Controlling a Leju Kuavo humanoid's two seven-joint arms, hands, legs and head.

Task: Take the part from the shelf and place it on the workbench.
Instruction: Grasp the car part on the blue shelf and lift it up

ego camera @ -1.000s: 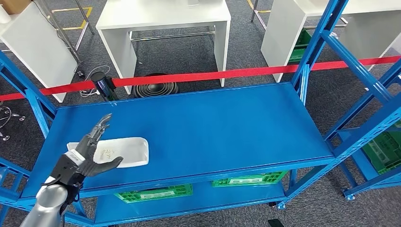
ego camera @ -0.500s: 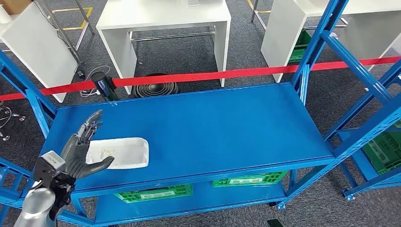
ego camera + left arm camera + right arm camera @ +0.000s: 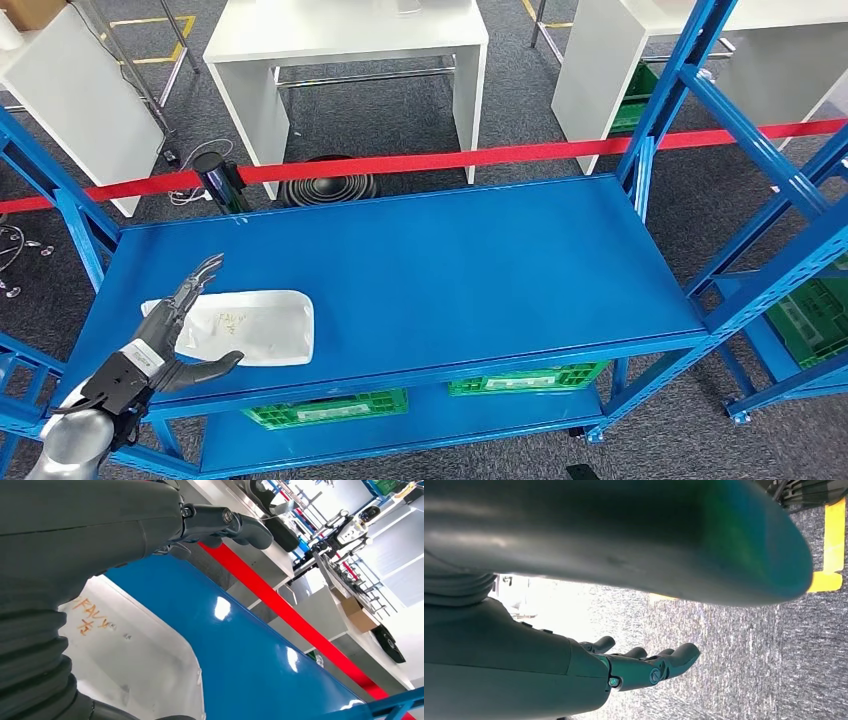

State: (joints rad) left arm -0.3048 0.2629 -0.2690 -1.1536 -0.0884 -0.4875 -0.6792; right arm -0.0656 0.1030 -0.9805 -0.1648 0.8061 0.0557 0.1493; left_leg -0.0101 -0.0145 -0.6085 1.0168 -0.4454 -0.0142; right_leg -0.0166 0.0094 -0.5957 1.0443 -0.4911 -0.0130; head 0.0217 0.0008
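left hand point(image 3: 165, 340): dark, many-fingered, on silver arm; fingers point(image 3: 195, 283) nearly straight and close together, thumb stuck out sideways, nothing held. Wrist view: fingers point(image 3: 227, 522) extended, no grip.
part: flat white rectangular plastic tray w/ rounded corners point(image 3: 255, 325), lying flat on blue metal shelf top point(image 3: 450, 270), near its front-left. Orange handwriting on tray surface point(image 3: 90, 617).
part vs fingers: tray just beside the fingers, on their thumb side; fingertips lie over tray's left end, thumb points along tray's near edge. Contact: cannot tell, hand looks slightly above it.
right hand point(image 3: 624, 670): fingers loosely extended, a bit curved, apart, holding nothing; grey speckled carpet point(image 3: 734, 645) beyond fingertips, yellow floor tape point(image 3: 831, 540) further out.
beyond left fingertips: red barrier tape point(image 3: 480, 157) across behind the shelf, black post point(image 3: 220, 180) on it, white tables point(image 3: 350, 50) past that.
under shelf top: green plastic crates point(image 3: 330, 408) on lower level, below the tray and hand.
right of shelf: second blue rack frame point(image 3: 780, 230), well apart from both hands.
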